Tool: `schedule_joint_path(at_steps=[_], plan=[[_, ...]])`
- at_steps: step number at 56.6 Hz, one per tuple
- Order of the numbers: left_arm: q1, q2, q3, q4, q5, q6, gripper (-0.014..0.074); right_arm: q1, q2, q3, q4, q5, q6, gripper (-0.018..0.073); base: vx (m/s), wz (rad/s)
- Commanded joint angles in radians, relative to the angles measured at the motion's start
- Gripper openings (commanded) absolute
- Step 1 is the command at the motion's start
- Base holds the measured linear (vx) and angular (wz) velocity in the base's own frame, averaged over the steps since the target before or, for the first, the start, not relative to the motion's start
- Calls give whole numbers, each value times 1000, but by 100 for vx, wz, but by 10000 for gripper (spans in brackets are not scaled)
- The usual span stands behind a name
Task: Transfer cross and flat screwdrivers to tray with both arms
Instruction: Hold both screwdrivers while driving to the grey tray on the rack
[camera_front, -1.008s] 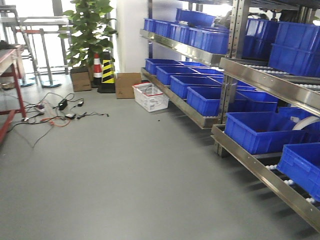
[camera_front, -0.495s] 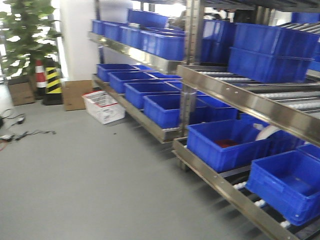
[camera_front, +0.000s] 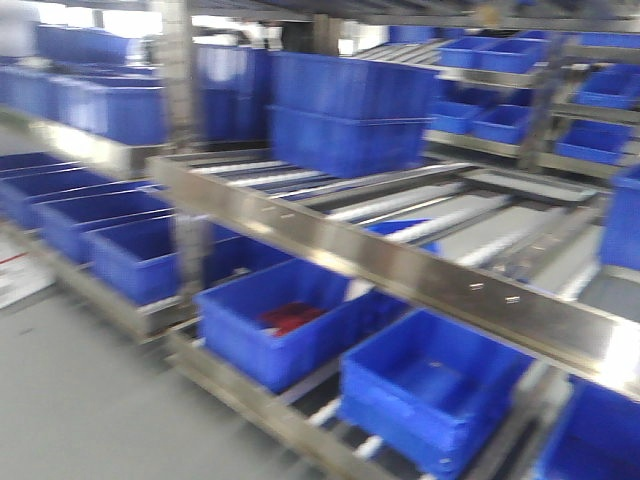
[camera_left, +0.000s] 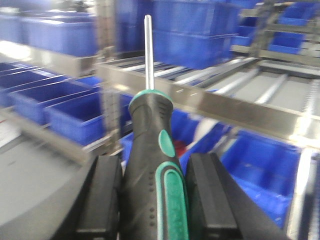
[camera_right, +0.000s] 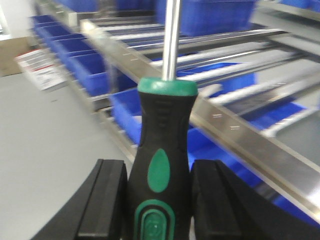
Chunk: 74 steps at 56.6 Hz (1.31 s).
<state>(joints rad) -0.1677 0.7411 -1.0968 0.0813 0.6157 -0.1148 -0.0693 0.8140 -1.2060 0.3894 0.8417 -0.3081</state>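
Note:
In the left wrist view my left gripper (camera_left: 155, 162) is shut on the black-and-green handle of a screwdriver (camera_left: 152, 150). Its steel shaft points up and forward toward the shelves, and its tip is too small to tell the type. In the right wrist view my right gripper (camera_right: 159, 167) is shut on the handle of a second screwdriver (camera_right: 162, 145), whose shaft runs out of the top of the frame. A flat grey tray (camera_front: 525, 183) lies on the roller shelf at the right, blurred. Neither arm shows in the front view.
A steel roller rack (camera_front: 400, 265) fills the front view, close ahead. Blue bins (camera_front: 285, 320) stand on its lower level, one with something red inside. More blue bins (camera_front: 345, 110) are stacked on the upper level. Grey floor (camera_front: 70, 400) lies to the lower left.
The front view has swung right, from open floor, plant and cone to the shelving rack, which now stands much closer. The picture is motion-blurred.

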Motion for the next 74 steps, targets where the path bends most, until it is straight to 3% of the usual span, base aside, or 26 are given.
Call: schedule_joint_path(at_steps=[1, 74], plan=[[-4, 1, -26, -1, -99, -3, -6, -3, -5, -27, 19, -85, 2, -8, 39, -71], [-4, 3, -26, -1, -99, -3, -6, -3, -5, -27, 19, -85, 2, -8, 27, -55]])
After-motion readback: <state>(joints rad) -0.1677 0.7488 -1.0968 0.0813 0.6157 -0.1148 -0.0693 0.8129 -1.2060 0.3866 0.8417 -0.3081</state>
